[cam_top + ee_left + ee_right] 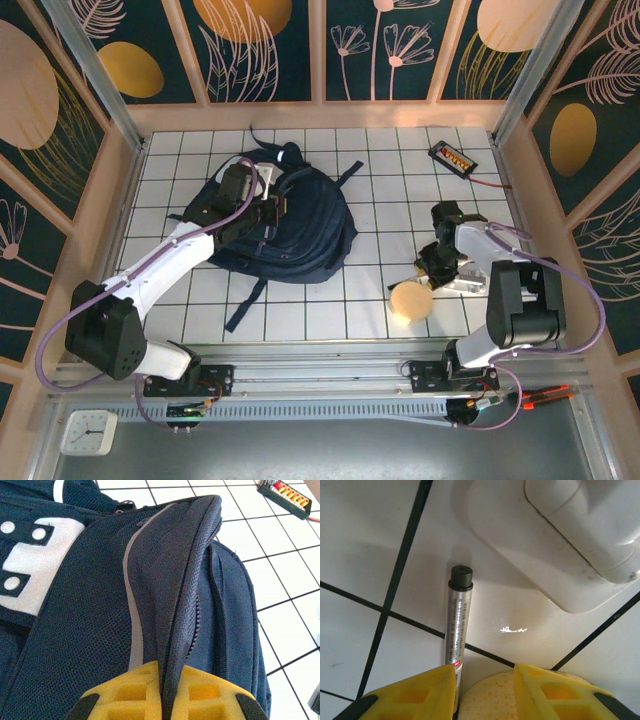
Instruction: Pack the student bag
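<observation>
From above, the big dark navy cloth backpack (305,240) lies on the white tiled counter (380,200), left of the middle. One black strap (245,302) trails toward the near edge. The left fingers (267,208) sit on top of the backpack. The right fingers (437,262) are low over the counter on the right side, just beside a round tan sponge (411,301). A small black box with red and yellow bits (453,157) rests near the far right corner. In the left wrist view, the yellow left fingers are pinched tight on a raised fold of the backpack next to its zip. A white patch (40,565) shows on the pocket. In the right wrist view, the yellow right fingers are part open and hold nothing. A thin silver pen with a black cap (457,625) lies on the counter, its near end by one finger. The sponge sits low between the fingers. A white plastic thing (560,540) lies just past the pen.
</observation>
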